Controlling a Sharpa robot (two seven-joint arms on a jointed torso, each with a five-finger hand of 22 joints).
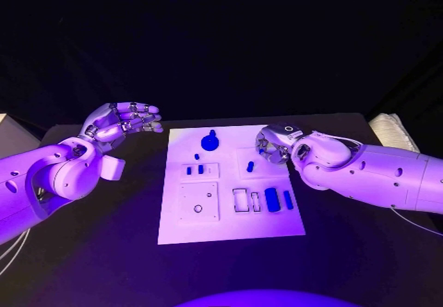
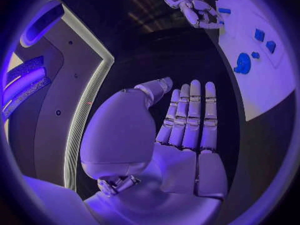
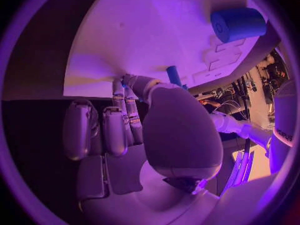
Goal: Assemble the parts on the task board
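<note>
White and flat, the task board [image 1: 231,224] lies in the middle of the black worktop [image 1: 369,256], with the blue parts spread over it: a round knob-like part [image 1: 210,142] near its far edge, two small pegs [image 1: 194,170] standing in an oblong plate, a slim peg [image 1: 250,166] further right, and a longer block [image 1: 273,199] with a thin bar [image 1: 288,199] beside it near the right edge. The right hand [image 1: 274,146] is down over the board's far right corner; in the right wrist view its fingertips [image 3: 128,81] press at the board beside a short blue stub [image 3: 174,75], but I cannot tell whether they grip it. The left hand [image 1: 120,123] is raised off to the board's left, fingers apart and holding nothing. This looks like an early pick-up step, most parts appearing unseated. Next, the right hand likely needs a firm pinch on that stub, then a straight lift toward its matching slot.
</note>
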